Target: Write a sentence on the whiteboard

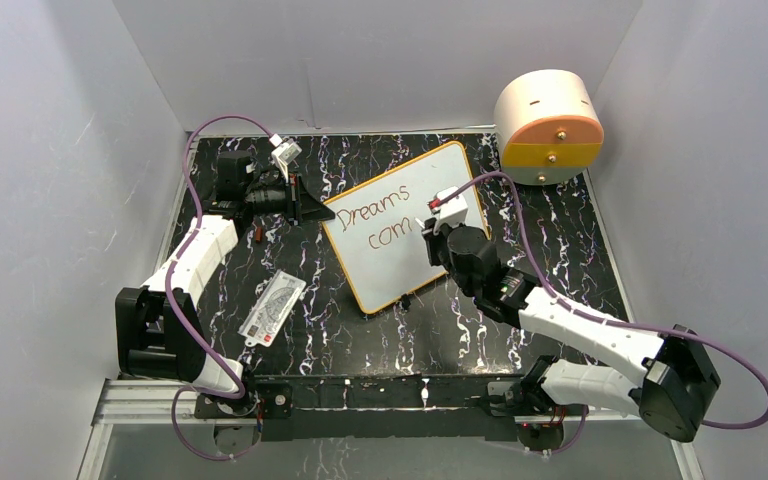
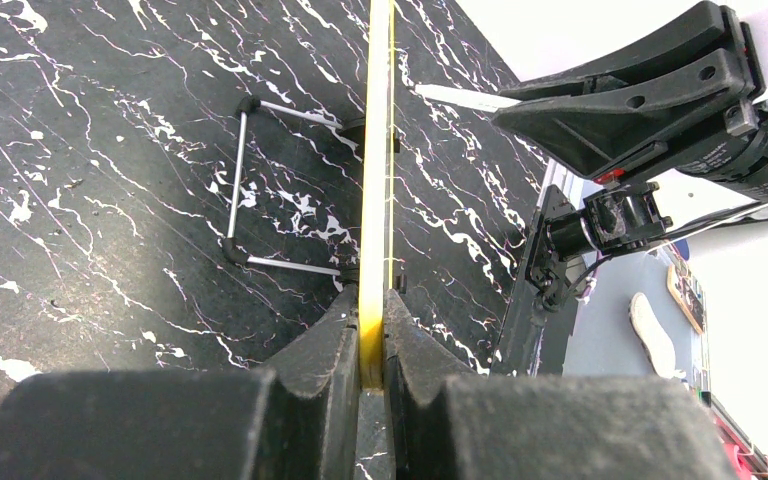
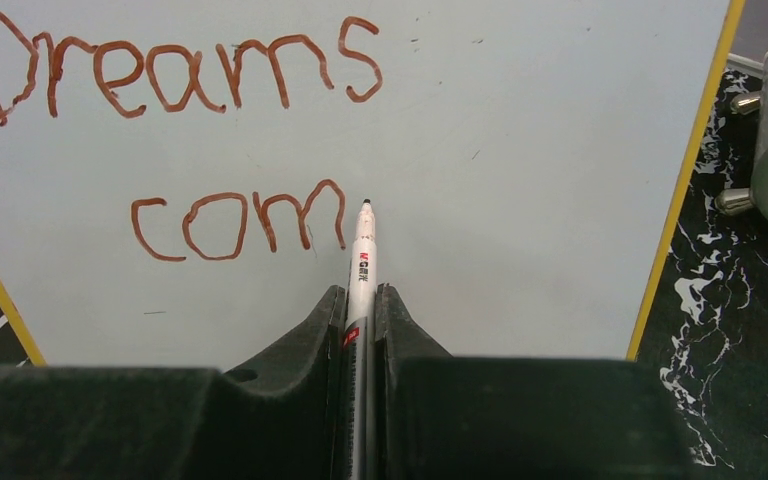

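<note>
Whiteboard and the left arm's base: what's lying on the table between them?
A small white printed card lies flat on the black table there; the top view shows it.

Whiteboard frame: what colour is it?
Orange-yellow, a thin band around the whiteboard; it shows best in the right wrist view.

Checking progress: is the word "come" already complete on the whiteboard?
No, the whiteboard reads only "com" under "Dreams", marker tip beside the m.
</note>
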`<state>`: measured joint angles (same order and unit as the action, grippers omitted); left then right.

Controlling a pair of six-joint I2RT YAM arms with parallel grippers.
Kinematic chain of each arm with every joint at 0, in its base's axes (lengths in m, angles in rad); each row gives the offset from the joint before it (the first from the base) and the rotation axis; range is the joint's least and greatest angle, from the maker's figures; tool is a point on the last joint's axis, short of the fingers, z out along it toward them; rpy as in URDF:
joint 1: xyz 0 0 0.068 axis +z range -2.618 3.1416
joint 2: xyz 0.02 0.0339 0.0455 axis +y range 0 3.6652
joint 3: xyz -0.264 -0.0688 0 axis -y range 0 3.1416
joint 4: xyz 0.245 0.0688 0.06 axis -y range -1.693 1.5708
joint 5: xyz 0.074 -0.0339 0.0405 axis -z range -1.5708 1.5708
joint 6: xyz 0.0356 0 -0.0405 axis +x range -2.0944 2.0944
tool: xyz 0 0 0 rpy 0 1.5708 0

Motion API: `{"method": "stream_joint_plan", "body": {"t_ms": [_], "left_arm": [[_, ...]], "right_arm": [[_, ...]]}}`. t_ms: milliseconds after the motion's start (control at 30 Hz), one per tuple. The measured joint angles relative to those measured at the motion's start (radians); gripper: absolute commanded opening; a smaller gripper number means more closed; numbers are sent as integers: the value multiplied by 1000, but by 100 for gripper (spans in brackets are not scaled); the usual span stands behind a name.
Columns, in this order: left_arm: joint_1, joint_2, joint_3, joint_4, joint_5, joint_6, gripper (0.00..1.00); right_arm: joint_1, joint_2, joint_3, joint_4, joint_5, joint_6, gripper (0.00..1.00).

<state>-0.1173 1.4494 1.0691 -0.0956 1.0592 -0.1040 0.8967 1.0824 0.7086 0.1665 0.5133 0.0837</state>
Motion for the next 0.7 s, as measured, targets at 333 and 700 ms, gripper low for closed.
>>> {"method": "stream_joint_plan", "body": {"t_ms": [333,700], "left_arm": [[0,0,0,0,0,0,0],[0,0,0,0,-1,0,0]], "right_arm": [[-11,23,-7,10,-31,19,0],[-27,32,-19,26,-46,26,0]]}}
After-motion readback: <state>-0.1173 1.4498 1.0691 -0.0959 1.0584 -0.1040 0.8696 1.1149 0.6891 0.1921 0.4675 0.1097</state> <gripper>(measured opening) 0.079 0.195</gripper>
